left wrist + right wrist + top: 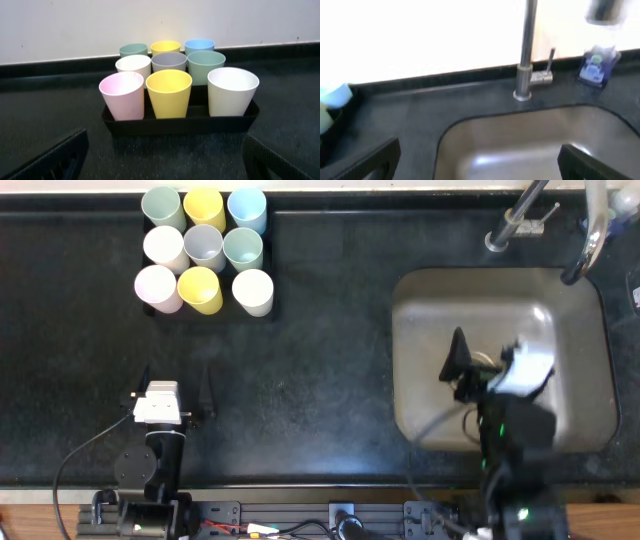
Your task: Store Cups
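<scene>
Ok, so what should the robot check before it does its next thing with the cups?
1. All nine cups standing upright: ok.
2. Every cup inside the tray, three rows of three: ok.
3. Left gripper open and holding nothing: ok.
4. Left gripper facing the tray and apart from it: ok.
5. Right gripper open, over the sink, far from the tray: ok.
6. No cup left in the sink: cannot tell, the right arm hides part of the bottom.
</scene>
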Robot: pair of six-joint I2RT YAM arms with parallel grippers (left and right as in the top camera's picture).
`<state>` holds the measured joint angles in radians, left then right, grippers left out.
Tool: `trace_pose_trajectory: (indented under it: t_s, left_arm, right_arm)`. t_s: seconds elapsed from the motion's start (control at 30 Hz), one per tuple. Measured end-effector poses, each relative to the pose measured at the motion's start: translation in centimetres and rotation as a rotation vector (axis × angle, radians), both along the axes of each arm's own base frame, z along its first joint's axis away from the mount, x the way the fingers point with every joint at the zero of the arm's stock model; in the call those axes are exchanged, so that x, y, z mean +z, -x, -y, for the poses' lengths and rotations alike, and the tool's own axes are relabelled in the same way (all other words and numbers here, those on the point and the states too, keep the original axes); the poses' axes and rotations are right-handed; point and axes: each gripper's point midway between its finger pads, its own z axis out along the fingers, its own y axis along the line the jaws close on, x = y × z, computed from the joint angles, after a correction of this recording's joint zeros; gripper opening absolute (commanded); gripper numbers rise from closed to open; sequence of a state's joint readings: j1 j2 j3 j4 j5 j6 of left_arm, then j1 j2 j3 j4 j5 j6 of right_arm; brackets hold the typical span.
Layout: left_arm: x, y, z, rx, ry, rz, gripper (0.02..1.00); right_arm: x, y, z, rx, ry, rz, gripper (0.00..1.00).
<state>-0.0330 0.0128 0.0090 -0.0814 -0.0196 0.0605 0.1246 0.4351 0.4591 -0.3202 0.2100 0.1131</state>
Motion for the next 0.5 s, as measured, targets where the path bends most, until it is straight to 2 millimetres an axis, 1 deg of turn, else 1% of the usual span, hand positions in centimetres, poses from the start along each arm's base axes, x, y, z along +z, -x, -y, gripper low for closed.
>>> trace_pose_trajectory:
  t_s: [0.1,0.2,0.3,0.5]
  left_arm:
    - [0.0,0.0,0.0,0.000,0.000,0.000,0.998]
    - [0.0,0.0,0.0,0.000,0.000,0.000,0.998]
    - [0.0,0.0,0.0,0.000,0.000,0.000,0.998]
    - [0.0,0.0,0.0,0.000,0.000,0.000,0.998]
  right_arm:
    - [-2.4,1.3,0.3,-0.008,-0.002,0.031,0.998]
    - [-3.8,1.9,0.4,-0.012,-0.003,0.047,0.998]
    - [-4.3,2.1,0.5,-0.015,-0.004,0.052,0.998]
    - [-4.1,2.1,0.5,-0.016,-0.004,0.061,0.998]
